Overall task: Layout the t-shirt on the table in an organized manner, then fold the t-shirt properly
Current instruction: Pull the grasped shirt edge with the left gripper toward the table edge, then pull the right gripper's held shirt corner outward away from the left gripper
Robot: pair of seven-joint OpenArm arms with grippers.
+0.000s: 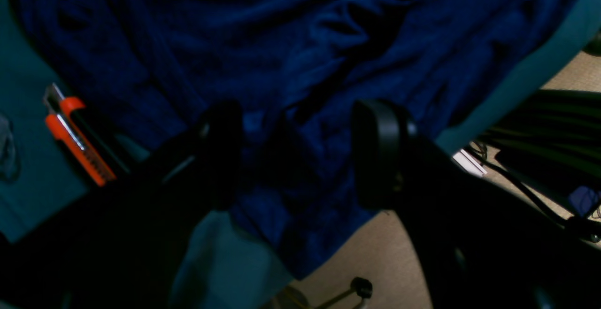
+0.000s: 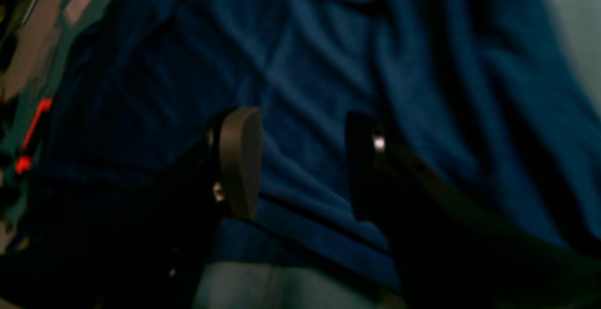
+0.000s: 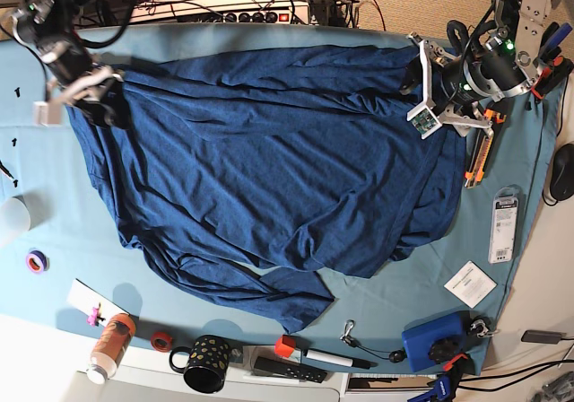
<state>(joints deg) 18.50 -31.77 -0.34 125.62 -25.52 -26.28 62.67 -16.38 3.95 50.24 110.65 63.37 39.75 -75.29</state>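
Tabletop t-shirt (image 3: 269, 160) under both part-open tools (image 1: 296, 154) (image 2: 300, 163).

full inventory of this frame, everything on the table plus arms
t-shirt: 1, navy, spread rumpled across table centre
table: 1, teal cloth
utility knife: 1, orange-black, beside shirt's edge in the left arm's area
mug: 1, black dotted, near edge
bottle: 1, orange, near edge
tape roll: 1, purple
blue case: 1, near corner
white card: 1
marker: 1, near edge
left gripper: open, over shirt edge
right gripper: jaws apart over shirt
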